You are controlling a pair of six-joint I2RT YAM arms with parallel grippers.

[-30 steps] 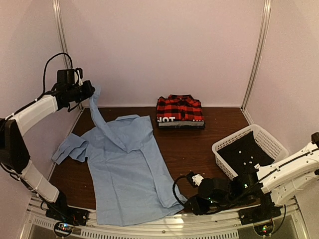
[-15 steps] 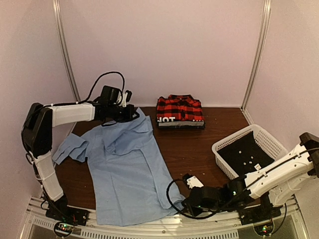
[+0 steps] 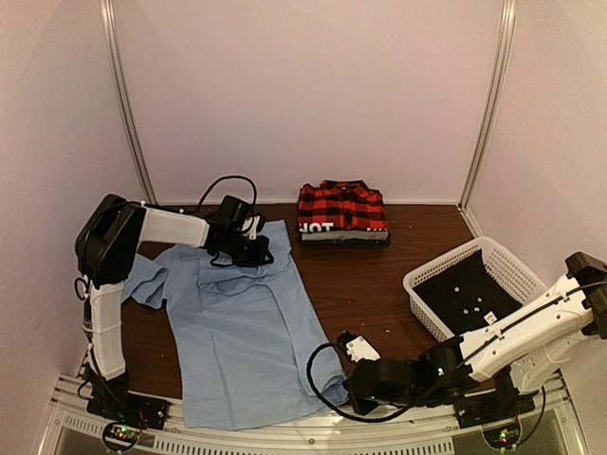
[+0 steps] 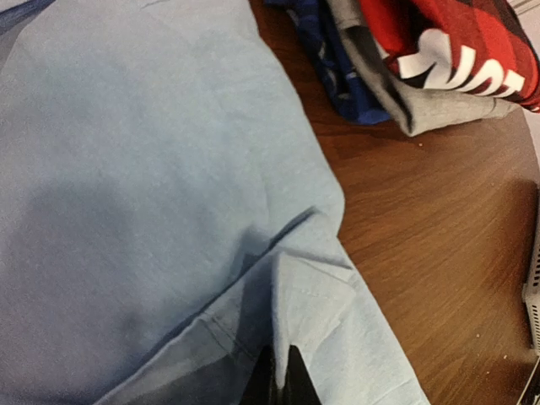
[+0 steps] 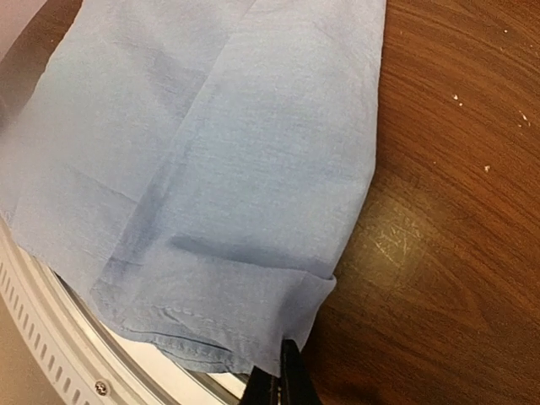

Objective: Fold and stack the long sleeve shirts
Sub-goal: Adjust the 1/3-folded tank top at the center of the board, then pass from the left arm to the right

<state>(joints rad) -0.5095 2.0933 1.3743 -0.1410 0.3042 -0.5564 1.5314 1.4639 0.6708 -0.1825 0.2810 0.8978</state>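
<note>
White block letters [image 3: 318, 227] show on the plaid shirt [image 3: 341, 204]. From above only "OT" reads clearly, and the left wrist view cuts the word off.

The plaid shirt is red and black. It lies folded square on top of a small pile [image 4: 371, 63] of grey and dark blue clothes at the far middle of the surface [image 3: 360, 284].

The blue shirt [image 3: 242, 332] is plain, light and soft. It lies flat on the left half of the surface with its long axis running near to far. Its hem hangs over the near edge and one sleeve is spread to the left.

The left hand [image 3: 256, 248] is closed, pinching a fold of blue cloth at the shirt's far right corner, near the pile. The right hand [image 3: 353, 396] is closed on the hem's near right corner.

A white mesh basket [image 3: 446, 258] stands to the right, with dark cloth inside.
</note>
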